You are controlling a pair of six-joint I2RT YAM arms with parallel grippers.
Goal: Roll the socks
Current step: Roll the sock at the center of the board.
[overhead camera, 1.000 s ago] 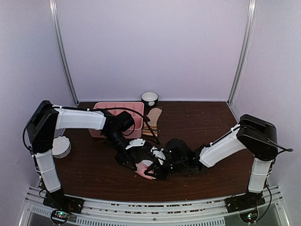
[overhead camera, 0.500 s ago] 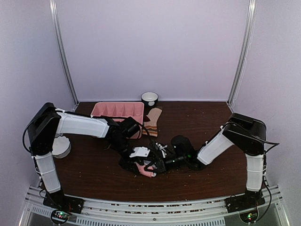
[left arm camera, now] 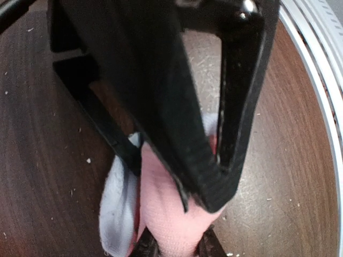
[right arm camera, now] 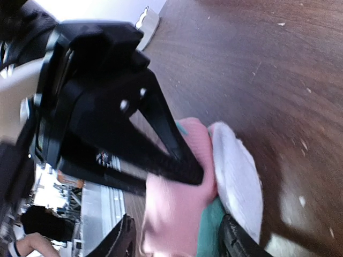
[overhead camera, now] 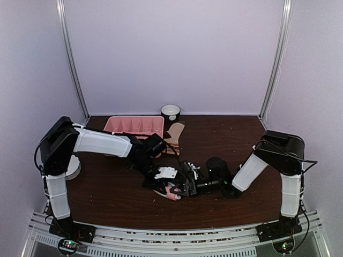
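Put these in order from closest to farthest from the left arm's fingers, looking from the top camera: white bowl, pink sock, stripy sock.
1. The pink sock, right at the left fingers, front middle.
2. The tan striped sock, farther back, beside the pink tray.
3. The white bowl, farthest, at the very back.

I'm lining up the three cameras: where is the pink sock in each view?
Top external: pink sock at centre, towards the near edge.
Left wrist: bottom centre.
Right wrist: lower centre, white patch to its right.
Shared landmark: the dark table under it.
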